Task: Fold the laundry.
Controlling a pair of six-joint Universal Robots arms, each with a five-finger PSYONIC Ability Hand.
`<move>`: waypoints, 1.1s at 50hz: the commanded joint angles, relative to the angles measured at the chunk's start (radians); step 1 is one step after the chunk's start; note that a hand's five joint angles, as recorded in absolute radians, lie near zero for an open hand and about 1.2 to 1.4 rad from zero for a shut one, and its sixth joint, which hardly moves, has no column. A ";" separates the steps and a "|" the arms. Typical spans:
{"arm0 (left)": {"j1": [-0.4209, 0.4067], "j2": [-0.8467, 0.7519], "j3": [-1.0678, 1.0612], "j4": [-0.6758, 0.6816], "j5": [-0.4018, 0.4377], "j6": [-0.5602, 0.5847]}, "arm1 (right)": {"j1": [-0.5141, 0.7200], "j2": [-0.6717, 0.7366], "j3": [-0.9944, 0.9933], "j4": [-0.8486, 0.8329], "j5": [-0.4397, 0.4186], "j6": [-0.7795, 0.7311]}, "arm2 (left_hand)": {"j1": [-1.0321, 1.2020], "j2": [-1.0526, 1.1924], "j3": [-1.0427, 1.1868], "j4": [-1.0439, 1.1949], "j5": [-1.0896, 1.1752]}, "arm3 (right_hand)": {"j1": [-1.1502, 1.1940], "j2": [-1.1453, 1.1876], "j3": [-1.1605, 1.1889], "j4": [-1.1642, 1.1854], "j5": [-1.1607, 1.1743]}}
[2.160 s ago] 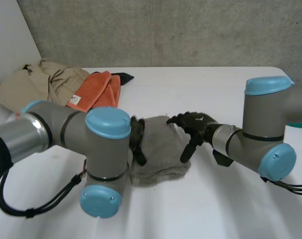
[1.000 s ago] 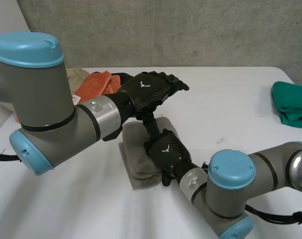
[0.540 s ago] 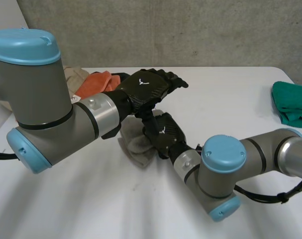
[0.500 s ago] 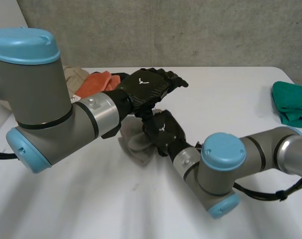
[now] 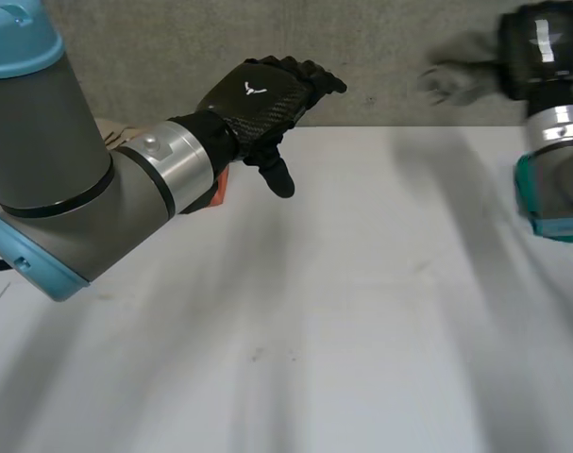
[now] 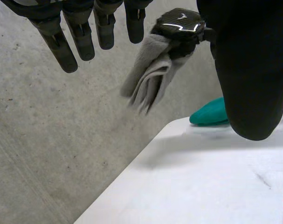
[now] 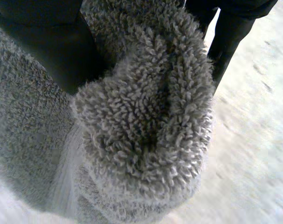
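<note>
My right hand (image 5: 541,42) is raised high at the far right, shut on a grey fluffy towel (image 5: 456,77) that hangs from it in the air. From the left wrist view, the right hand (image 6: 181,29) grips the bunched towel (image 6: 150,77) from above. Up close, the towel (image 7: 146,116) bulges between the dark fingers (image 7: 52,51). My left hand (image 5: 267,94) hovers above the table's back left with its fingers (image 6: 80,35) straight and nothing in it.
A green cloth (image 6: 209,112) lies at the far right edge of the white table (image 5: 343,311). A bit of orange cloth (image 5: 219,187) peeks out beside my left forearm. A grey concrete wall stands behind the table.
The right hand closed on the grey towel, lifted it off the table's middle and swung it up to the far right. The left hand stayed open and rose a good deal.
</note>
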 commanded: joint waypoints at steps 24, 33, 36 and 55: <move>-0.014 -0.010 -0.073 -0.002 -0.002 0.002 | -0.506 0.240 0.021 0.043 -0.559 0.070 | 0.047 0.025 0.017 0.027 0.011 | -0.485 -0.602 -0.608 -0.641 -0.551; -0.040 -0.001 -0.073 -0.004 -0.002 0.002 | -0.549 0.041 0.113 0.284 -0.498 0.063 | 0.047 0.025 0.017 0.027 0.011 | -0.862 -0.979 -0.985 -1.018 -0.928; -0.047 0.001 -0.074 -0.005 -0.002 0.002 | -0.591 0.010 0.104 0.382 -0.417 0.046 | 0.044 0.022 0.014 0.024 0.009 | -0.862 -0.979 -0.985 -1.018 -0.928; -0.028 0.113 0.031 0.029 -0.051 -0.035 | -0.396 -0.341 0.076 0.407 -0.044 -0.189 | 0.044 0.022 0.014 0.024 0.008 | -0.862 -0.979 -0.985 -1.018 -0.928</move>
